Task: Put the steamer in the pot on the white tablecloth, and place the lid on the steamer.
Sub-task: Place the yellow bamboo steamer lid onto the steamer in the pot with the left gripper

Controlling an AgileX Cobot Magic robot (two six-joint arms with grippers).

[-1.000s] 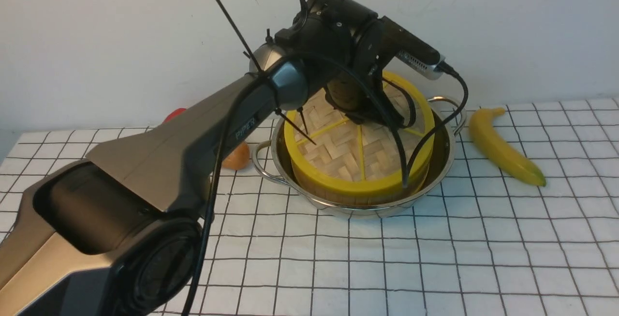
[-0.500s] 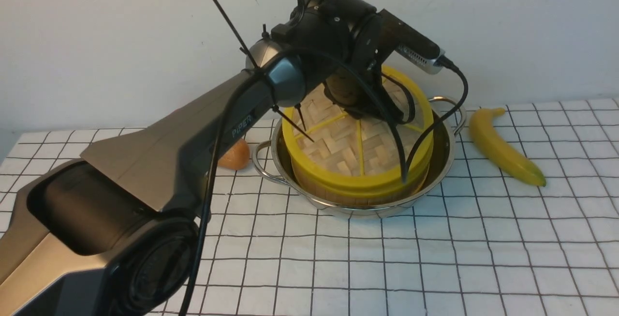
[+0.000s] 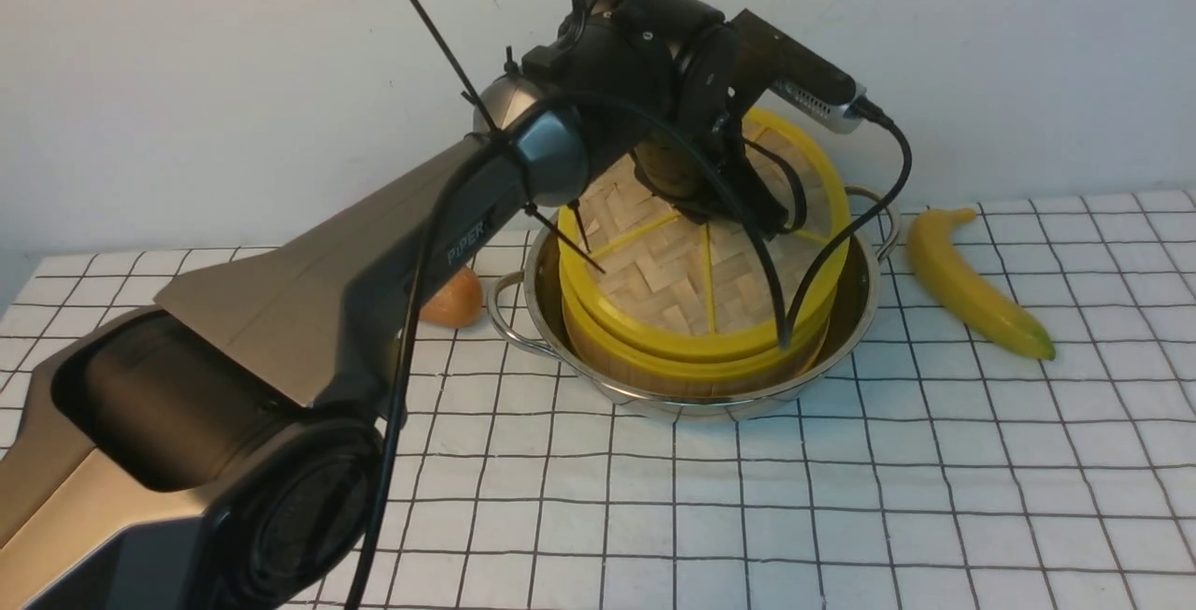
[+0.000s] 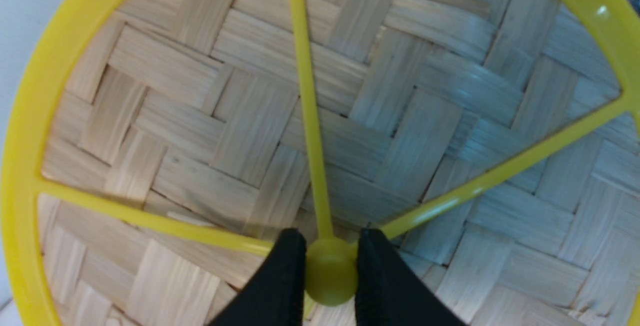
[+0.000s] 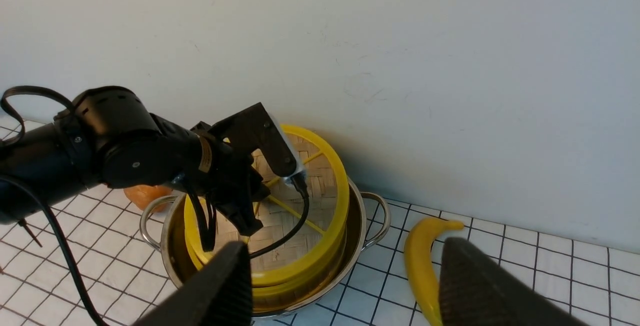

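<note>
- Left claw [image 4: 331, 246]: closed on the yellow hub [image 4: 330, 278] of the lid [image 3: 691, 274], one black finger on each side of it. Nothing else is in the grip.
- Lid: tilted, with the side towards the wall [image 3: 187, 78] raised. The near edge sits low over the steamer [image 3: 673, 376]; I cannot tell whether the two yellow rims touch there.
- Steamer: stands inside the pot [image 3: 848, 306], which rests on the white tablecloth [image 3: 841, 498]. The pot's rim runs all round the steamer with only a narrow gap, so there is little sideways room.
- Right claw [image 5: 342, 246]: fingers spread wide and holding nothing. It hangs high, well apart from the pot, on the right.
- Open room: bare cloth in front of the pot and to its front right. The wall stands close behind the pot.
- Surroundings: a banana [image 3: 972, 288] lies to the right of the pot, near the right handle [image 3: 883, 208] but apart from it. An orange rounded item [image 3: 455, 302] sits just beside the left handle [image 3: 500, 306], partly hidden by my left arm [image 3: 374, 255].
- Obstructions: my left wrist and its black cable [image 3: 841, 246] hang over the lid, and the cable drops across the right edge.
- Views: only the left wrist view shows the fingers on the hub, because in the front view the wrist covers them. Only the right wrist view shows the right claw. The lid hides the steamer's inside in every view.
</note>
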